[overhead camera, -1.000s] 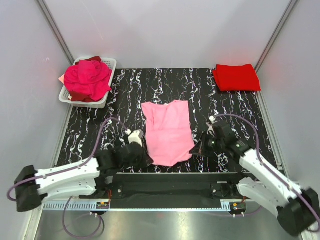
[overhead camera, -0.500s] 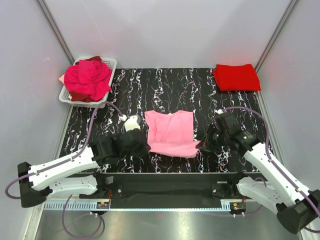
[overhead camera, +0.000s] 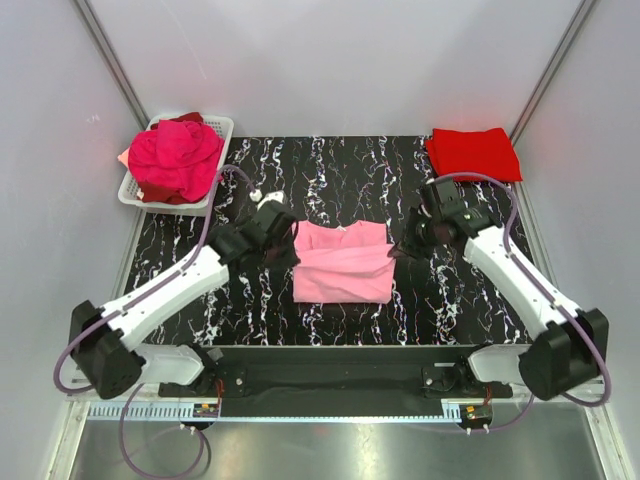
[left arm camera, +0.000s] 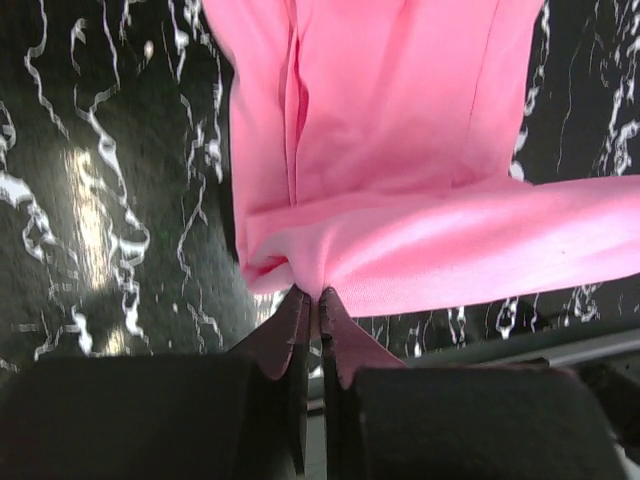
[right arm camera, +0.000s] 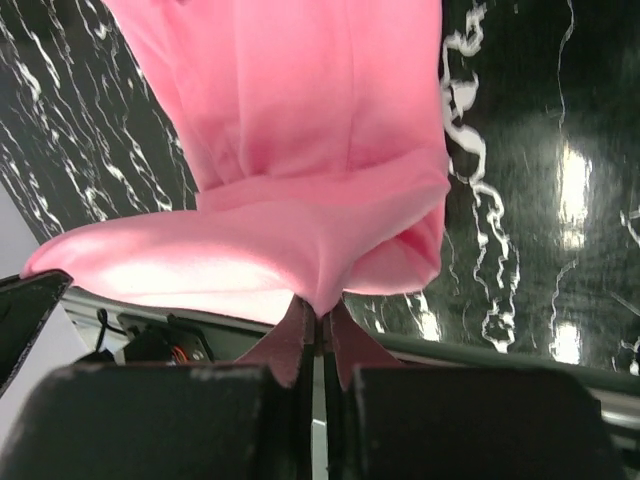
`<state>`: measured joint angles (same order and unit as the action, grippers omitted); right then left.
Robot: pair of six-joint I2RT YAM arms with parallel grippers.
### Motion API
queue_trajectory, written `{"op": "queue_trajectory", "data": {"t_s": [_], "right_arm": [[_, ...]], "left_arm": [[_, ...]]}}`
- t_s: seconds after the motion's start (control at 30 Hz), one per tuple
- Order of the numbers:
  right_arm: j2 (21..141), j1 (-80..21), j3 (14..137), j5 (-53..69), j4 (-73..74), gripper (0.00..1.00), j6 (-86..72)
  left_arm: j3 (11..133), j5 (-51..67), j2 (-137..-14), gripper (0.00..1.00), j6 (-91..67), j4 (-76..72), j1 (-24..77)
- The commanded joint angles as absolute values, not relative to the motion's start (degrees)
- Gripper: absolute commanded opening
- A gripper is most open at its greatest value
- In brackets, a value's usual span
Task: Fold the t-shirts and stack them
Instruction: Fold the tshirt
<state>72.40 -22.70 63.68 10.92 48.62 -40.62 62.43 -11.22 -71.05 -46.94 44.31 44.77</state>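
Pink t-shirt point(overhead camera: 342, 272) lies mid-way on the counter point(overhead camera: 330, 170), near hem held up in the air partway to the far edge, with the left hand point(overhead camera: 288, 246) and right hand point(overhead camera: 400, 250) each clamped on a corner of that hem. Uneven release could drag the fold askew. Folded red t-shirt point(overhead camera: 472, 154) waits far right.

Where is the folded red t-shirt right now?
In the top view, the red t-shirt lies at the table's far right corner, beyond the right gripper.
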Motion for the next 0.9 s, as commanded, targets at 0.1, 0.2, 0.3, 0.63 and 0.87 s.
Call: {"op": "queue_trajectory", "data": {"t_s": [0.1, 0.2, 0.3, 0.63, 0.87], "right_arm": [[84.08, -17.76, 73.38, 14.49, 44.48, 0.00, -35.25], [90.42, -16.61, 78.65, 15.99, 43.51, 0.00, -33.93], [102.95, -15.12, 86.64, 17.48, 44.03, 0.00, -32.96], [122.53, -12.57, 116.29, 12.57, 56.87, 0.95, -28.92], [111.02, -9.50, 95.13, 17.55, 42.49, 0.97, -28.56]], "left_arm": [[71.01, -4.31, -79.79, 0.07, -38.68, 41.66, 36.57], [76.36, -2.47, -86.47, 0.08, -36.22, 42.19, 32.45], [83.30, -0.80, -95.16, 0.11, -33.67, 43.50, 28.31], [106.79, 9.50, -119.19, 0.75, -26.81, 47.29, 20.92], [100.73, 7.12, -108.91, 0.80, -27.25, 46.67, 20.83]]}}
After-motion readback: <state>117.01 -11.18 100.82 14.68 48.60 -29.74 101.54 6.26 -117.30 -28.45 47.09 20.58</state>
